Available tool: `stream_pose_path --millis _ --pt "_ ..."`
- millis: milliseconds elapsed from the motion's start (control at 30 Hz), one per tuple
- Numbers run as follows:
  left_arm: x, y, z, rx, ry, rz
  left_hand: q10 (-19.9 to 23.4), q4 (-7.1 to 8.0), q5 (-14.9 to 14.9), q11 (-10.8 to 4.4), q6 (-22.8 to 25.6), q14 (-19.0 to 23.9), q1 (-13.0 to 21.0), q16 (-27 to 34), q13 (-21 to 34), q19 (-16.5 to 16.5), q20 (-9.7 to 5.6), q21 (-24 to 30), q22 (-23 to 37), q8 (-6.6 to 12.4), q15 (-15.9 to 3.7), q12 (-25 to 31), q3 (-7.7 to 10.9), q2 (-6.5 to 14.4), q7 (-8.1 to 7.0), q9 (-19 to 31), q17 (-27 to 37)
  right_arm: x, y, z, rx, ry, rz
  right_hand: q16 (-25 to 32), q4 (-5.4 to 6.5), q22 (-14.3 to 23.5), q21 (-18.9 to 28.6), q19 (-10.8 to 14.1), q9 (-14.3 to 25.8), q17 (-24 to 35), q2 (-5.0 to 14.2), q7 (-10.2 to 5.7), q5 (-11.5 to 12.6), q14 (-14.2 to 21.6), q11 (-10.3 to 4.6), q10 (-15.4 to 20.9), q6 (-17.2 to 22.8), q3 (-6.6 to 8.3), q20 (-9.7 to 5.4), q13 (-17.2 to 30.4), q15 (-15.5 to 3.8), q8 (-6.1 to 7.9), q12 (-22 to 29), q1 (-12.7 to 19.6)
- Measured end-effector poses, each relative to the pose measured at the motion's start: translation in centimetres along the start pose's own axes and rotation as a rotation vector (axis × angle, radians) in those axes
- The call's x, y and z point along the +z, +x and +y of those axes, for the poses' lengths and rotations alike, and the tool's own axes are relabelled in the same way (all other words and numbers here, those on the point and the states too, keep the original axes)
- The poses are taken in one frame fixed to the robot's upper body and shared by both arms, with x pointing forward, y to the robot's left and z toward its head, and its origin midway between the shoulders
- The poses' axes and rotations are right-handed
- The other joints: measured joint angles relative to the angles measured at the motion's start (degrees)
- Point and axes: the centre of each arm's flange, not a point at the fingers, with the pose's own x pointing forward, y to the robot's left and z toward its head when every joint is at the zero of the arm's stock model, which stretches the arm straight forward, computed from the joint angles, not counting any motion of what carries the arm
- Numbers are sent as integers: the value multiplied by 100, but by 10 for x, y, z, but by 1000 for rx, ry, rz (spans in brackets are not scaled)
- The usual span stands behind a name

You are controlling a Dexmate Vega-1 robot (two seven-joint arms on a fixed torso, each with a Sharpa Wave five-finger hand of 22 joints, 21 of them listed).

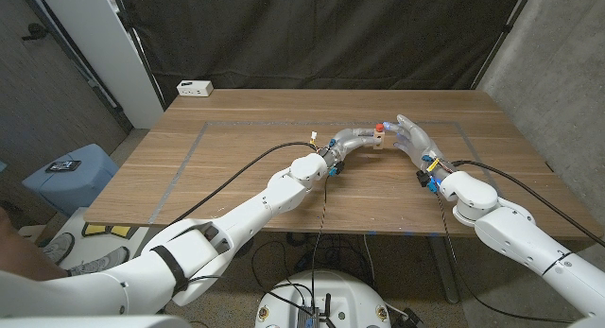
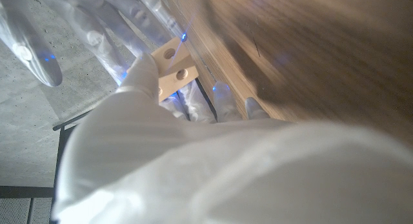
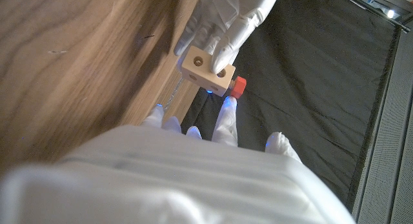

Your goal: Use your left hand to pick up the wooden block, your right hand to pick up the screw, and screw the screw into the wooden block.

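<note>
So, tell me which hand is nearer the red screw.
Right. The right hand has a fingertip at the screw; the left hand grips the wooden block that the screw sits in.

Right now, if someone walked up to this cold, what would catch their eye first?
Probably the two white hands meeting above the middle of the wooden table. The left hand grips a pale wooden block with round holes in it. A bright orange-red screw sticks out of the block's end, with the right hand reaching its fingertips up to it.
</note>
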Motion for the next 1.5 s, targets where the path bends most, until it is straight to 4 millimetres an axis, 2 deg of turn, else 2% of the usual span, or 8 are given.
stream_pose_path --millis 233,367,800,1033,1300,1500 --pt "0 0 0 1 0 0 -41 -23 25 1 -41 -22 70 0 2 0 0 0 0 0 -21 -11 23 7 41 0 0 -1 -2 1 -1 3 1 0 -17 0 11 0 -2 0 -1 149 0 -20 -2 -2 203 17 0 0 -23 62 0 46" --pt "0 0 1 1 0 -1 -55 -23 25 14 -71 -54 98 -22 3 0 0 0 0 0 -7 -26 23 22 71 0 0 -1 -3 2 -2 4 3 0 -24 1 28 40 -3 -27 29 214 0 0 -62 0 332 24 -40 1 -43 62 0 76" --pt "1 0 0 0 -1 -4 -113 -23 21 11 -72 -53 121 -21 4 0 0 0 0 -4 -7 0 23 45 70 -1 -13 -2 -6 3 -6 7 0 0 -56 1 28 117 -17 -27 60 296 0 0 -107 45 711 56 -10 1 -43 89 38 106" --pt "1 0 0 1 -1 -2 -121 -1 17 18 -102 -53 121 -21 3 -11 12 0 0 -20 -7 3 46 45 41 -3 -13 -1 -7 4 -3 7 -1 0 -79 1 28 145 9 -27 44 391 0 -1 -121 167 1021 79 -40 1 -105 156 38 122" --pt "1 0 0 0 -3 -2 -119 -1 47 17 -133 -72 121 -21 0 -11 12 0 0 -20 12 10 46 45 71 -4 3 -1 -7 7 13 8 -3 0 -79 2 28 177 -2 -26 59 466 0 -1 -151 258 1186 79 -47 -7 -105 157 38 151" --pt "1 0 -1 0 -4 -2 -142 -1 48 -4 -154 -71 137 -21 0 -11 12 0 0 -21 12 12 46 61 92 -5 3 -2 -6 9 22 8 -3 0 -103 2 28 215 -1 -26 60 558 0 -2 -180 397 1453 103 -49 -28 -106 184 38 151"
